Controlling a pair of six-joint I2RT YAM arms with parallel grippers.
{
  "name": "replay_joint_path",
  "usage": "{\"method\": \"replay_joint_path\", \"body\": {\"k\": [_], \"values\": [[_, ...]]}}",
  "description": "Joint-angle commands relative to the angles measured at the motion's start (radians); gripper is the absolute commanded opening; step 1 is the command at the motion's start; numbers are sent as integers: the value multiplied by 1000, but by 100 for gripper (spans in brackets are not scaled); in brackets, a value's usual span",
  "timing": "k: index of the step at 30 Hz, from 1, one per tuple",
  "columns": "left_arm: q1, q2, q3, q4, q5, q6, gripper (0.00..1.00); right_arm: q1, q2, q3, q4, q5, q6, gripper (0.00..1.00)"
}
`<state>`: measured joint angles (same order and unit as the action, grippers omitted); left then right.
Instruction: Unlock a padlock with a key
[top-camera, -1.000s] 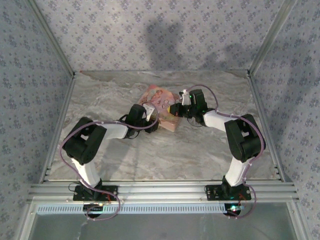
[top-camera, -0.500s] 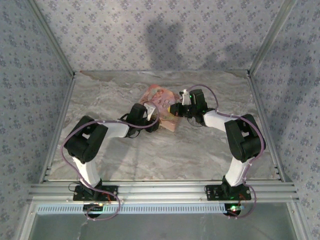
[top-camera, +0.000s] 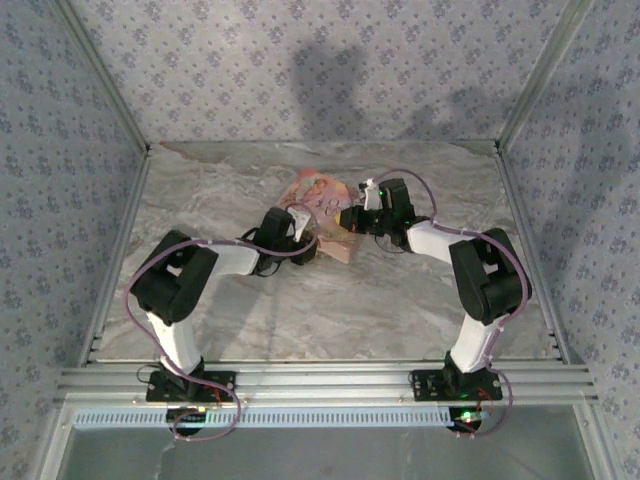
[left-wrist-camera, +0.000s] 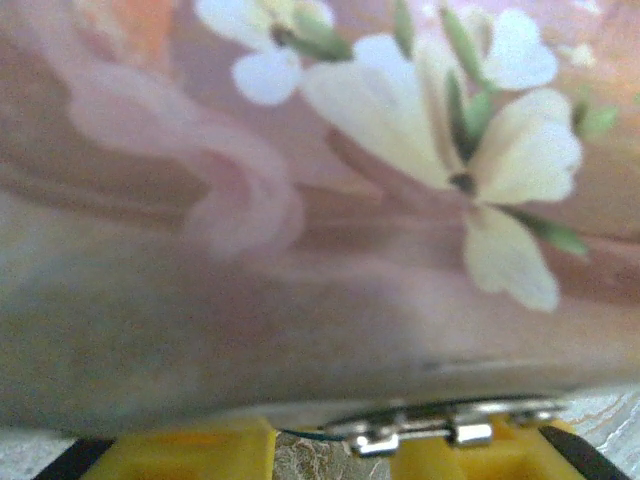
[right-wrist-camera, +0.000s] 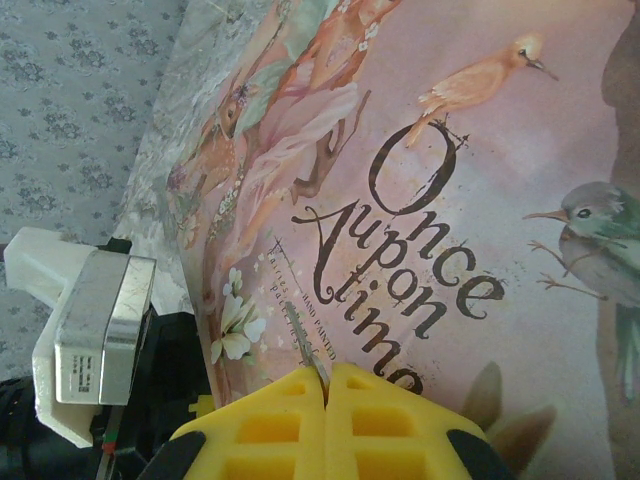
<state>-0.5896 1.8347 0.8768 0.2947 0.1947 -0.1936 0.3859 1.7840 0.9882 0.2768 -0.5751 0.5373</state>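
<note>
Marbled desk (top-camera: 330, 310), floral-papered walls (top-camera: 300, 60); the right hand (right-wrist-camera: 325, 372) is clenched on a thin silvery blade, taken to be the key (right-wrist-camera: 301, 340), which points to 11 o'clock over the glossy pink box (right-wrist-camera: 480, 150) lid. The left hand (left-wrist-camera: 330, 440), yellow fingers apart at the box's 7 o'clock corner, frames a small silvery fitting (left-wrist-camera: 430, 425); cannot tell whether it grips anything. The padlock is too hidden to place, but is judged to sit by that fitting, toward 8 o'clock from the key.
</note>
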Motion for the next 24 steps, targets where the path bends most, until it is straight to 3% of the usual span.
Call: {"method": "replay_joint_path", "body": {"k": [1, 9, 24], "values": [[-6, -13, 11, 26, 2, 3, 28, 8, 19, -28, -113, 23, -8, 1], [-6, -77, 45, -73, 41, -18, 23, -8, -55, -62, -48, 21, -15, 1], [-37, -151, 196, -331, 148, -240, 21, 3, -455, -326, 1, 93, -124, 0]]}}
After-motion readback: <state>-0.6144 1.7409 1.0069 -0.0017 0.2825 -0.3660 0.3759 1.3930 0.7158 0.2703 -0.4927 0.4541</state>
